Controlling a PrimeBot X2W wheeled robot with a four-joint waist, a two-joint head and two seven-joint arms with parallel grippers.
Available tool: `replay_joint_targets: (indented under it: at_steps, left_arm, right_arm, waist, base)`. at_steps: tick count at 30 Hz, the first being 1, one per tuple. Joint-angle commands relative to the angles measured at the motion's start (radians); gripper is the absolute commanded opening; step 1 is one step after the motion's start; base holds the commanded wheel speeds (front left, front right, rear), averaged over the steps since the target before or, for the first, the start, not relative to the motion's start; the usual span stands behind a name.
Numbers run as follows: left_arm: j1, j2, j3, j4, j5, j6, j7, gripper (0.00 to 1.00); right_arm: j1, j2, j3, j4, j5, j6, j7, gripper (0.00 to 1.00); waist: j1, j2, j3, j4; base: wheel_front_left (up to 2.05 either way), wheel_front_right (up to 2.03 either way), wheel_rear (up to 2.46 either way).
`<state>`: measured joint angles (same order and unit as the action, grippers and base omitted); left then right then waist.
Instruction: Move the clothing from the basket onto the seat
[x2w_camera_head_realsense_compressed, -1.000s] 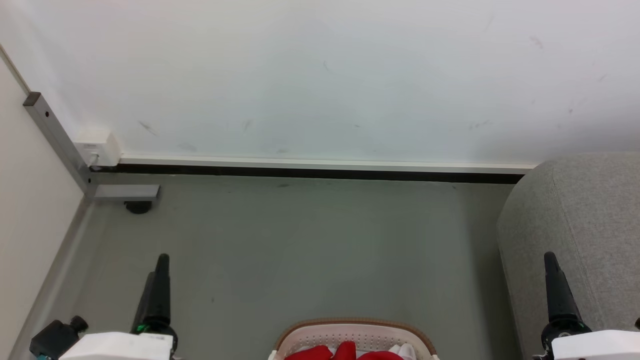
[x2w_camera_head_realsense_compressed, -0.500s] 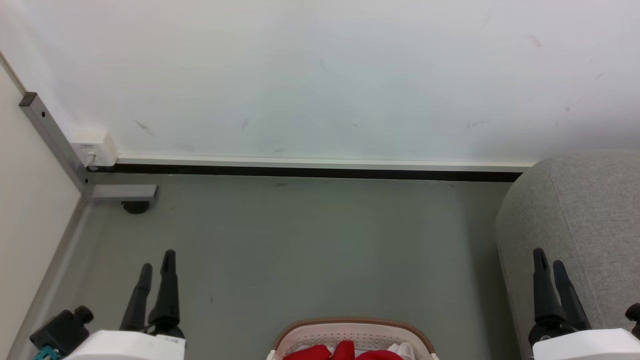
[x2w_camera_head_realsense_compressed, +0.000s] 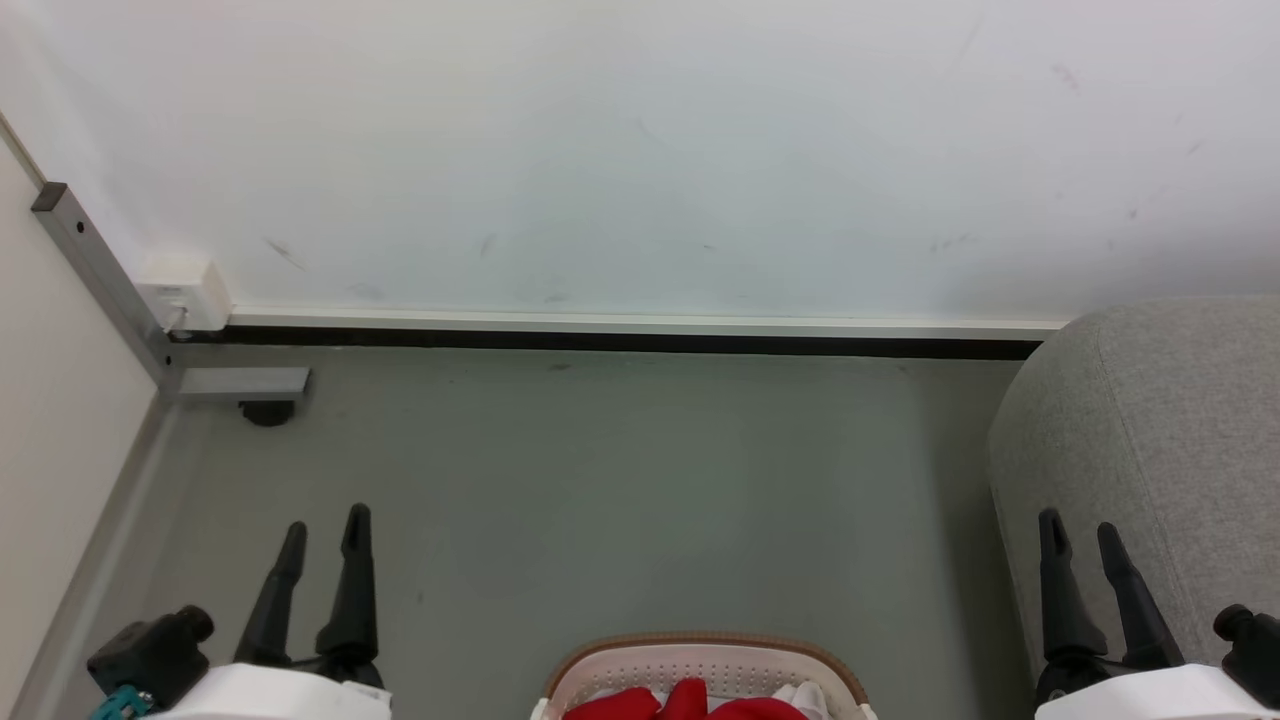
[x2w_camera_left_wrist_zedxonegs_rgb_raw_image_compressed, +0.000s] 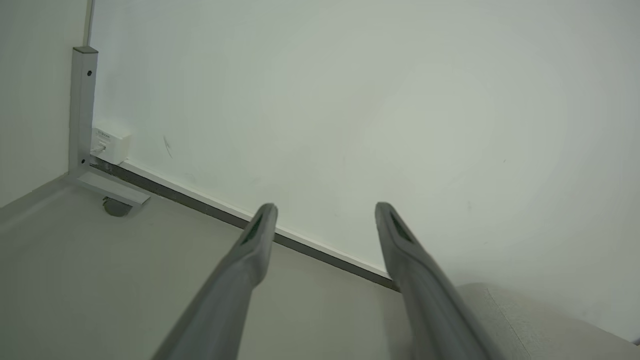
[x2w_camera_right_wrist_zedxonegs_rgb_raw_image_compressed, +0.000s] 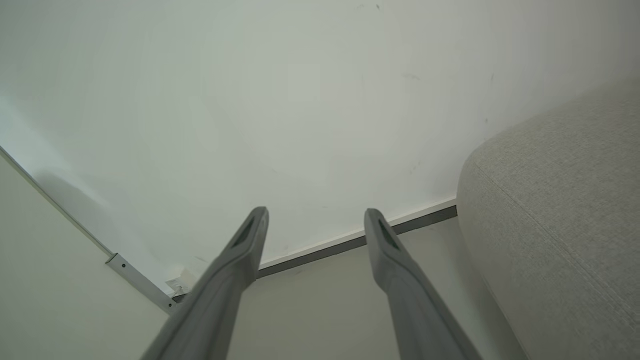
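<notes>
The white perforated basket (x2w_camera_head_realsense_compressed: 705, 668) with a tan rim pokes in at the bottom middle of the head view. Red clothing (x2w_camera_head_realsense_compressed: 690, 703) lies inside it beside a bit of white cloth (x2w_camera_head_realsense_compressed: 805, 697). The light grey seat (x2w_camera_head_realsense_compressed: 1170, 450) fills the right side; it also appears as seat (x2w_camera_right_wrist_zedxonegs_rgb_raw_image_compressed: 555, 235) and seat (x2w_camera_left_wrist_zedxonegs_rgb_raw_image_compressed: 530, 325). My left gripper (x2w_camera_head_realsense_compressed: 325, 530) hovers open and empty over the floor, left of the basket. My right gripper (x2w_camera_head_realsense_compressed: 1078, 535) is open and empty in front of the seat's side. Both wrist views show spread, empty fingers: left gripper (x2w_camera_left_wrist_zedxonegs_rgb_raw_image_compressed: 325, 212), right gripper (x2w_camera_right_wrist_zedxonegs_rgb_raw_image_compressed: 316, 216).
A white wall (x2w_camera_head_realsense_compressed: 640, 150) with a dark baseboard (x2w_camera_head_realsense_compressed: 620, 345) runs across the back. A grey metal post and bracket (x2w_camera_head_realsense_compressed: 110, 290) with a white box (x2w_camera_head_realsense_compressed: 180, 292) stand in the left corner. Grey floor (x2w_camera_head_realsense_compressed: 620, 500) lies between the wall and the basket.
Both wrists have rolled, so each gripper now shows two spread fingers instead of one edge-on. The left gripper shifted slightly right, the right slightly left. The camera drifted a little.
</notes>
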<state>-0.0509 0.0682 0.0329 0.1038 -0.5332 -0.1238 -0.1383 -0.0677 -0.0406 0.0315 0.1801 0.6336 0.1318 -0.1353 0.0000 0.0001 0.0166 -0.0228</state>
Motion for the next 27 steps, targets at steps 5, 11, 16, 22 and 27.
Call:
replay_joint_targets:
  at_steps: [5,11,16,22,27]
  left_arm:
    - [-0.005,0.017,-0.011,-0.016,0.077,0.004,-0.018,1.00]
    - [0.000,0.024,-0.020,-0.003,0.131,0.004,-0.033,1.00]
    - [0.004,0.027,-0.026,-0.001,0.178,0.005,-0.045,1.00]
    - [0.009,0.027,-0.030,-0.001,0.230,0.006,-0.058,1.00]
    - [0.009,0.027,-0.033,0.001,0.275,0.006,-0.069,1.00]
  right_arm:
    - [-0.008,-0.011,-0.005,0.013,-0.081,-0.001,-0.020,1.00]
    - [-0.009,-0.011,0.005,0.030,-0.147,-0.001,-0.036,1.00]
    - [-0.008,-0.012,0.005,0.042,-0.196,-0.001,-0.047,1.00]
    - [-0.010,-0.012,0.008,0.055,-0.239,-0.001,-0.062,1.00]
    - [-0.012,-0.012,0.018,0.066,-0.272,-0.002,-0.072,1.00]
  waist:
    - [0.0000,-0.0001,0.000,-0.002]
    - [0.0000,-0.0001,-0.003,-0.006]
    - [0.0000,-0.0001,-0.006,-0.008]
    - [0.0000,-0.0001,-0.009,-0.010]
    - [0.0000,-0.0001,-0.010,-0.011]
  base:
    - [0.00,0.00,0.00]
    - [0.00,0.00,0.00]
    - [0.00,0.00,0.00]
    - [0.00,0.00,0.00]
    - [0.00,0.00,0.00]
